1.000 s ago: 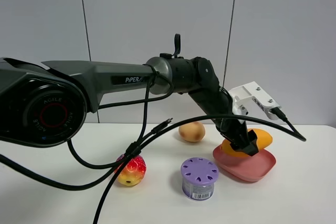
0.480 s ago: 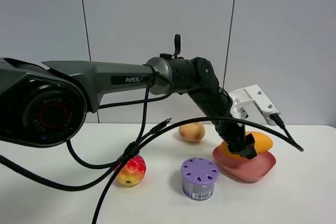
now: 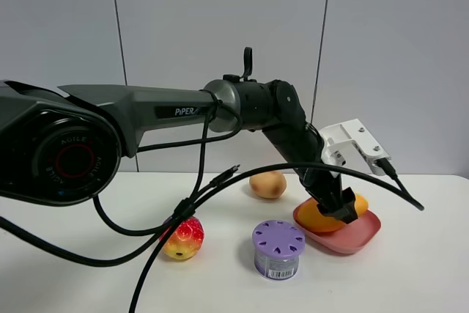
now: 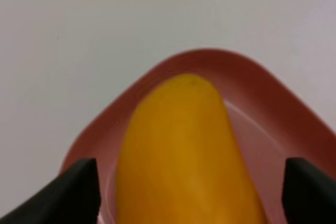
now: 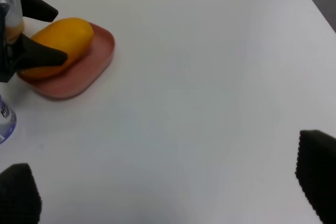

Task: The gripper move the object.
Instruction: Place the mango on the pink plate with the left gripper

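Far left, near edge: red-yellow bumpy strawberry-like ball [image 3: 183, 238]. Next, further back, round tan potato-like ball [image 3: 267, 184]. Then small can w/ purple slotted lid [image 3: 278, 248]. Just beside it, shallow pink-red plastic tray [image 3: 364, 233] – smooth orange-yellow mango-shaped toy [image 3: 316, 218] lies in it. Black two-fingered L gripper [image 3: 338, 208] straddles the fruit; tips stand just off its sides, jaws opening to let it go. Black R gripper [image 5: 168, 190]: fingers spread wide over white tabletop [image 5: 210, 77], well apart from tray.
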Robot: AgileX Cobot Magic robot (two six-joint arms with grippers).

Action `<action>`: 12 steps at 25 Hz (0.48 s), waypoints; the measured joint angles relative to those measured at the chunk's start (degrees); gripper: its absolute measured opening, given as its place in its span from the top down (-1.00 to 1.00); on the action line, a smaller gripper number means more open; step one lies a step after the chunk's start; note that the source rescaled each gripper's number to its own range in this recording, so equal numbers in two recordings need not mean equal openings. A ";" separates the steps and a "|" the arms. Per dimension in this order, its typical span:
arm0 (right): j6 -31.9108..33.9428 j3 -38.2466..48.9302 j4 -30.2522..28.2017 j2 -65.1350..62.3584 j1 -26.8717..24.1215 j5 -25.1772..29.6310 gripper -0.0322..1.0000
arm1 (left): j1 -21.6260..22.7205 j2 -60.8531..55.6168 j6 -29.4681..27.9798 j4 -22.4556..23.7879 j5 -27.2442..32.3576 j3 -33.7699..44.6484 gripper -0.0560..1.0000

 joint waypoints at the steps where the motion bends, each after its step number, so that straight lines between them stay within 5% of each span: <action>1: 0.00 0.00 0.00 0.00 0.00 0.00 -1.00 | 0.00 0.00 -0.11 0.20 0.02 0.00 0.60; 6: 0.00 0.00 0.00 0.00 0.00 0.00 -1.00 | 0.00 -0.39 -1.63 1.82 2.60 -0.20 0.58; 12: 0.00 0.00 0.00 0.00 0.00 0.00 -1.00 | 0.00 -6.61 -10.39 7.84 15.01 -7.24 0.56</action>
